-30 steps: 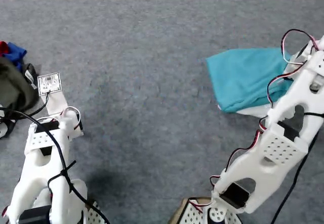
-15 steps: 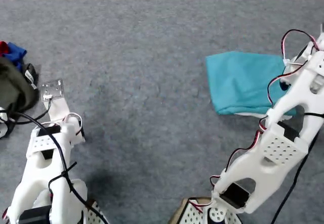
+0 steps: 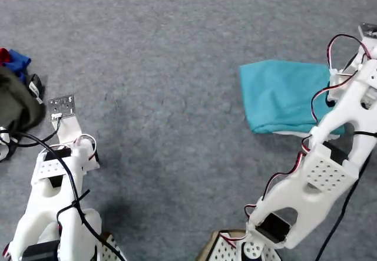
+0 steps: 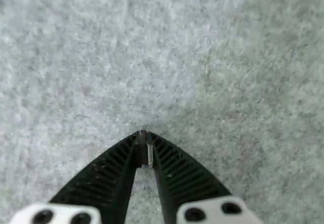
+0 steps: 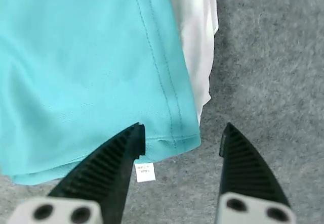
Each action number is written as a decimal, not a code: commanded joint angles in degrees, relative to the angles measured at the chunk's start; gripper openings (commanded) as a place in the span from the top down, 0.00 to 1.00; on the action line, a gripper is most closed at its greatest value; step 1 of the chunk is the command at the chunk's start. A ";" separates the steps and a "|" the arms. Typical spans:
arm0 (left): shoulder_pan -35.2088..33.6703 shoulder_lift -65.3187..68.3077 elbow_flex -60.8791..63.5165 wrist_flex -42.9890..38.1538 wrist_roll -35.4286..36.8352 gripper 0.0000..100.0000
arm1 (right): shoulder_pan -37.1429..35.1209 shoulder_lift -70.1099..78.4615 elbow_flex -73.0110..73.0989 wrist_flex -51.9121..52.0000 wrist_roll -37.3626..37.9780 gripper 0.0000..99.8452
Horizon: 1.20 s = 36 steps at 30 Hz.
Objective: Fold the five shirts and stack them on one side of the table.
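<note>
Grey felt covers the table [image 3: 177,60], seen from above with both arms coming in from the near edge. On the right side lies a folded teal shirt [image 3: 283,96], flat and roughly rectangular. It rests on top of a white shirt [image 5: 195,37], whose edge peeks out along one side of the teal one. A small white label [image 5: 145,173] sticks out from under the teal hem.

The right arm [image 3: 321,172] stretches over the right edge of this small stack, with red, black and white wires [image 3: 339,43] looping above the cloth. The right tool [image 5: 183,130] is partly open. One finger [image 5: 119,153] sits over the teal fabric near the hem corner, and the other is over bare table just beside the stack. Whether the first finger touches the cloth cannot be told; the second does not touch it.

The left arm [image 3: 53,196] is at the near left, well apart from the stack. The left tool [image 4: 144,143] has its two black ribbed fingers pressed together at the tips, with nothing between them and only grey felt under it.

At the far left edge of the table lies a loose heap of clothes: a dark olive garment [image 3: 15,99], with blue cloth [image 3: 17,62] and a bit of red cloth [image 3: 3,55] beside it.
</note>
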 commanded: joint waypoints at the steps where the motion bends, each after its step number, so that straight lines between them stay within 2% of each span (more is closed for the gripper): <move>1: -0.09 -1.27 -0.26 -0.70 0.09 0.98 | 1.10 -1.10 -3.47 0.62 0.70 0.75; 8: -0.09 -1.19 -0.26 -0.70 0.09 0.98 | 2.07 -1.10 -5.85 0.44 0.26 0.75; 13: 1.23 -1.19 -0.09 -0.70 -0.35 0.98 | 0.66 -3.21 -8.40 1.41 -4.13 0.75; 25: 1.05 -1.19 2.20 -0.79 -0.09 0.98 | -1.80 -10.59 -7.78 1.49 -4.13 0.76; 31: 1.23 -1.19 2.46 -0.35 -0.09 0.98 | -3.56 -11.82 -7.87 1.41 -4.13 0.87; 36: 1.32 -1.19 2.46 -0.35 -0.26 0.98 | -3.38 -11.74 -7.87 1.41 -4.13 0.90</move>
